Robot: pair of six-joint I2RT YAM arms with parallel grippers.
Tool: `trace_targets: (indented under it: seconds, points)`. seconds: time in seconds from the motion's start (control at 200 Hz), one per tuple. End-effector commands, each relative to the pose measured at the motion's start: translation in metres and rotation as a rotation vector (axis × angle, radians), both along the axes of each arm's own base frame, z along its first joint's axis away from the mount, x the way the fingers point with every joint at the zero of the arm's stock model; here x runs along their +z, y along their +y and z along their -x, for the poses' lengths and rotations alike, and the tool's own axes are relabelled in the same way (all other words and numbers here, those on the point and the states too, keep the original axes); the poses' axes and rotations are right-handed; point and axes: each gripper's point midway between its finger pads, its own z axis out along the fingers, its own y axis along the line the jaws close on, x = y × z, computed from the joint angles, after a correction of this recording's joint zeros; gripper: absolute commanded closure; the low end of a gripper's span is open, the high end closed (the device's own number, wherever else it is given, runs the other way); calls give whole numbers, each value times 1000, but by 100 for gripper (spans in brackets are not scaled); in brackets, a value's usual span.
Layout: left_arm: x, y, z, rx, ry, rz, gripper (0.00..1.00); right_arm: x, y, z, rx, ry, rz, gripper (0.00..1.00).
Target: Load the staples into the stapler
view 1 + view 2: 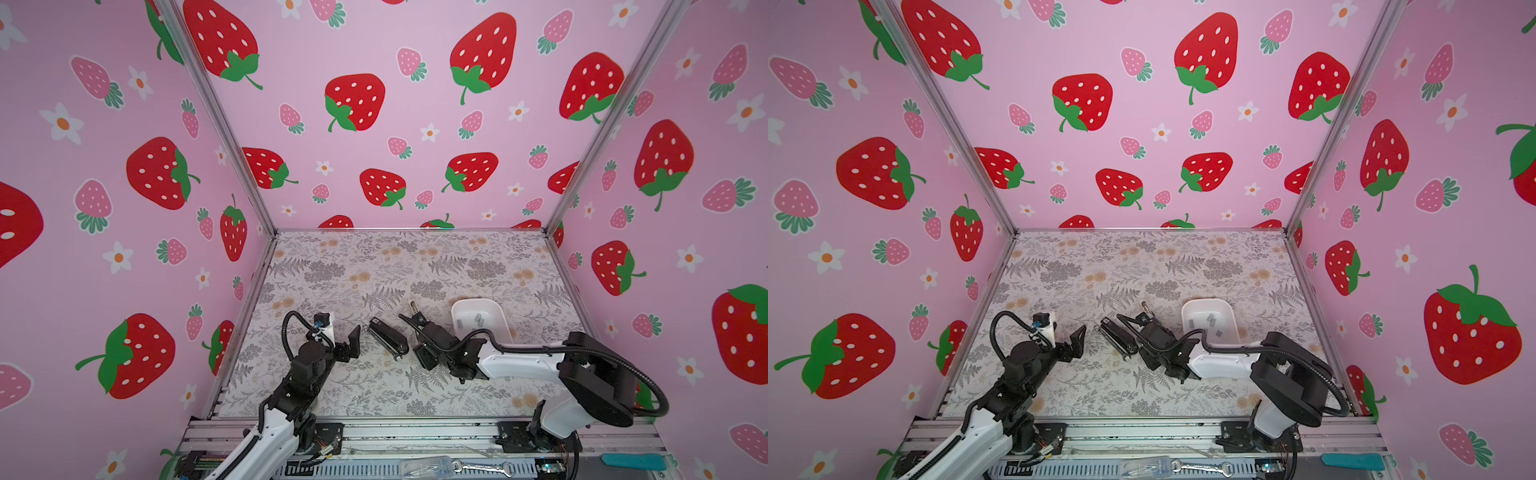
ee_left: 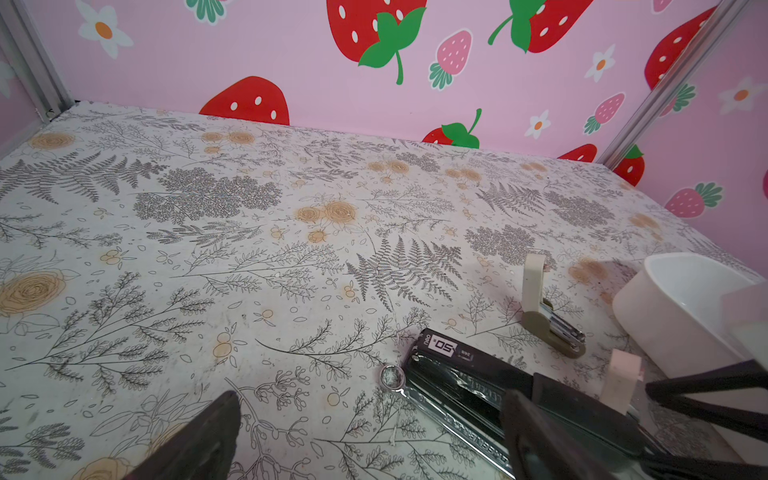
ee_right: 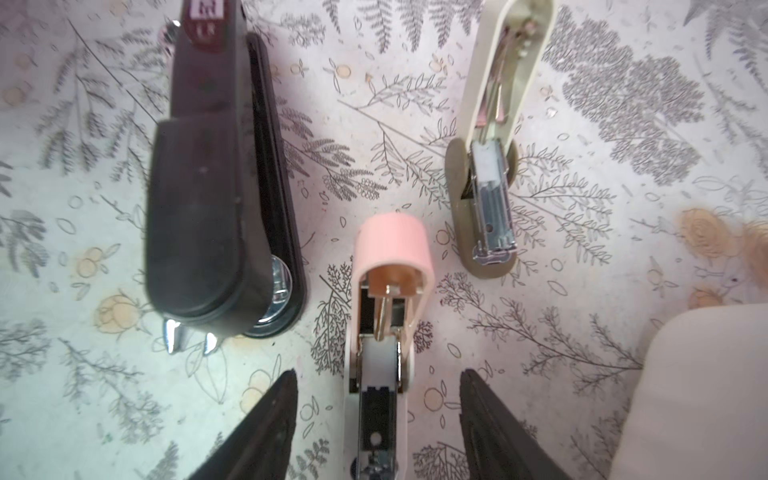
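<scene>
A white tub (image 1: 478, 300) sits on the floral tabletop (image 1: 374, 266). Near the tub lie a beige mini stapler (image 3: 490, 187) and a pink mini stapler (image 3: 390, 291), side by side but apart, both hinged open. A wrench (image 1: 484, 467) lies well apart from the tub.

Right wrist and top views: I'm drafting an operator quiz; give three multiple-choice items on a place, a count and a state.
1. Where do the small grey metal staple strips lie? A inside the long black stapler B in the white plastic tray C beside the small pink stapler
2. How many staplers does the right wrist view show? A one B two C three
3. How do the right gripper's jaws stand? A open, astride the pink stapler B shut on it C shut on the black stapler

1 B, the strips show in the tray in both top views; 2 C, black, pink and a small beige stapler; 3 A, gaps show beside both fingers.
</scene>
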Motion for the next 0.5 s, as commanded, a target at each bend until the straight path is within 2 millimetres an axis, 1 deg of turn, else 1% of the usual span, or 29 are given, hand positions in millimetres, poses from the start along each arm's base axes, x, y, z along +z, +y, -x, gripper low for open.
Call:
trace_targets:
  seconds: [0.0,0.04,0.08,0.095,0.1,0.105,0.12,0.13,0.135,0.155,0.165,0.175,0.185,0.19,0.205,0.215,0.245,0.29,0.34,0.375,0.415,0.495]
  points:
    - [39,-15,-3,-86,-97,3,1,20,-10,-2,-34,-53,-50,34]
    - [49,-22,-1,-137,-128,-8,0,28,-11,-1,-29,-76,-85,32]
    - [61,-31,2,-195,-166,-20,4,36,-12,-1,-20,-101,-125,31]
    - [65,-34,2,-213,-183,-24,4,42,-11,-1,-14,-113,-146,30]
    - [67,-34,3,-217,-188,-26,4,40,-13,0,-12,-112,-141,30]
    - [69,-35,3,-222,-194,-27,5,44,-12,0,-10,-119,-154,29]
    - [73,-37,4,-237,-210,-29,5,45,-14,0,-6,-128,-157,29]
    - [77,-39,4,-245,-220,-30,5,51,-12,-1,-3,-141,-178,29]
    - [78,-40,4,-250,-226,-30,5,49,-14,0,-1,-142,-173,28]
    - [84,-42,5,-266,-243,-32,5,58,-14,-2,2,-168,-201,28]
    - [87,-43,5,-271,-251,-33,5,56,-15,-2,2,-171,-198,28]
    - [89,-44,5,-277,-259,-36,5,62,-15,-3,1,-184,-214,27]
    - [92,-45,5,-283,-267,-38,6,61,-17,-3,0,-188,-211,27]
    - [94,-46,4,-284,-269,-39,6,65,-17,-4,-1,-197,-221,27]
    - [98,-46,4,-287,-279,-45,7,65,-20,-5,-5,-207,-219,27]
    - [100,-47,3,-289,-284,-46,7,70,-21,-6,-6,-219,-228,27]
    - [108,-54,4,-330,-297,-50,8,72,-27,-8,-10,-247,-227,27]
    - [117,-61,2,-367,-308,-62,9,77,-39,-13,-44,-298,-240,23]
    - [121,-75,1,-445,-310,-98,9,86,-52,-20,-77,-349,-261,22]
    - [124,-87,2,-528,-321,-143,12,94,-57,-22,-70,-385,-284,21]
    - [120,-100,2,-614,-318,-206,16,101,-65,-26,-76,-419,-295,21]
    - [118,-118,-7,-700,-274,-273,19,112,-85,-32,-118,-479,-294,22]
